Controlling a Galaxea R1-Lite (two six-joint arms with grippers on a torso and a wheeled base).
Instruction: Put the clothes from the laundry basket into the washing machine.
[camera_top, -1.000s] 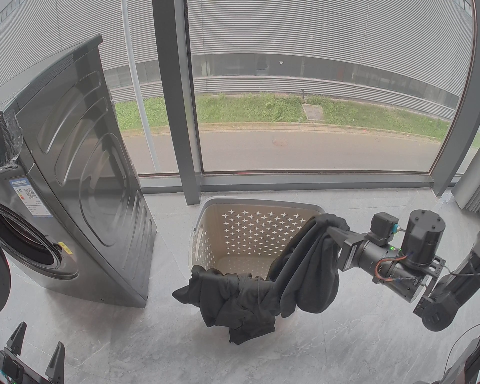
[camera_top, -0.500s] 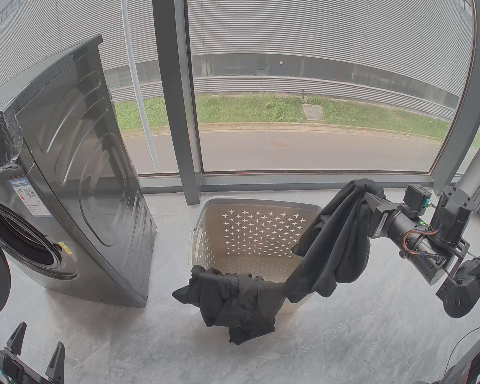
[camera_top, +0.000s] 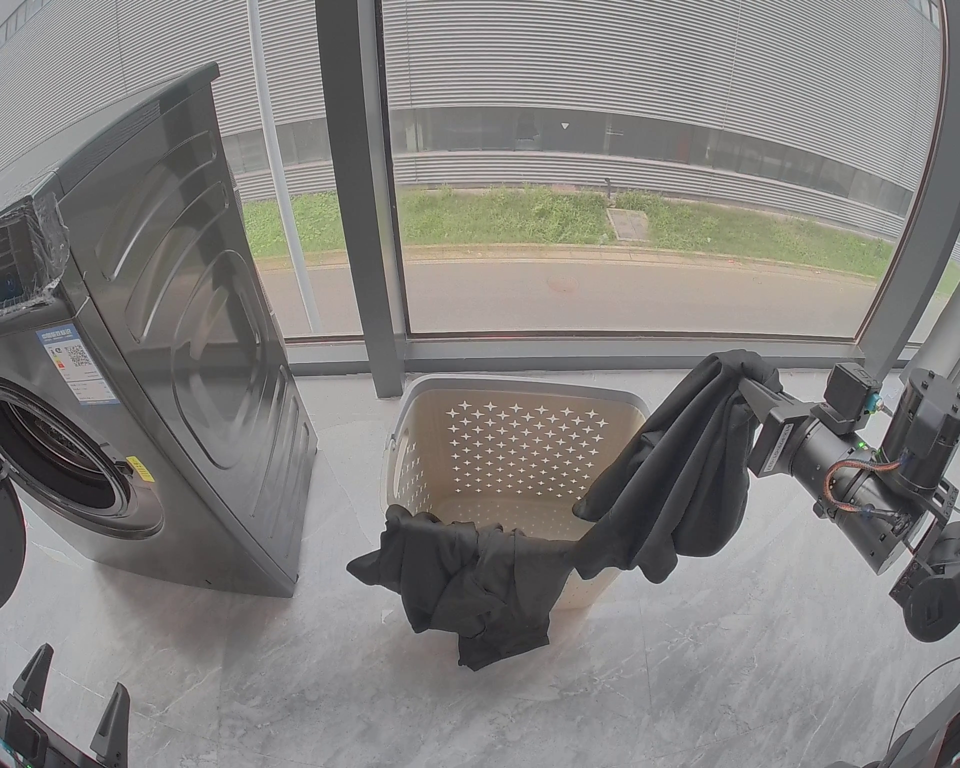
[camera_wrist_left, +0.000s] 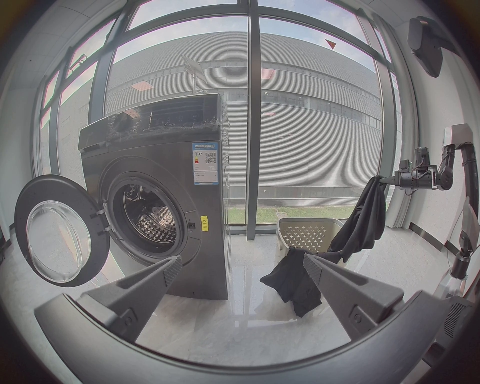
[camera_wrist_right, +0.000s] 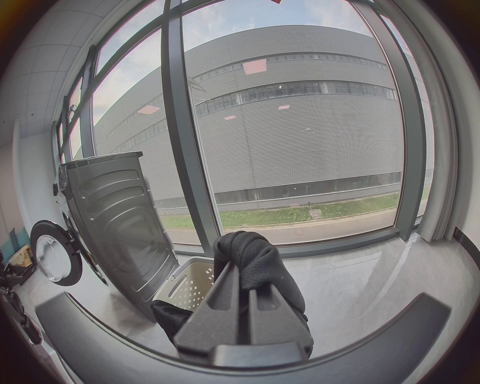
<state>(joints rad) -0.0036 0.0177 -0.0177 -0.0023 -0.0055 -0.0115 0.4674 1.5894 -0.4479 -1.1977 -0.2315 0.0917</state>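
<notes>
A dark garment (camera_top: 660, 480) hangs from my right gripper (camera_top: 748, 392), which is shut on its upper end above the basket's right side. The cloth's lower part (camera_top: 470, 585) drapes over the front rim of the cream laundry basket (camera_top: 520, 430) onto the floor. In the right wrist view the closed fingers (camera_wrist_right: 222, 295) pinch the bunched dark garment (camera_wrist_right: 255, 260). The grey washing machine (camera_top: 150, 330) stands at the left, its drum opening (camera_wrist_left: 150, 220) uncovered and its round door (camera_wrist_left: 57, 230) swung open. My left gripper (camera_top: 70, 700) is open low at the front left, holding nothing.
Tall windows with a thick grey post (camera_top: 360, 190) rise right behind the basket. Pale marble floor (camera_top: 700, 660) spreads open in front of and to the right of the basket. The machine's side panel stands close to the basket's left.
My right gripper has risen and drawn back to the right, lifting the garment's upper end out of the basket. The head camera shifted slightly. The left gripper moved a little at the same height.
</notes>
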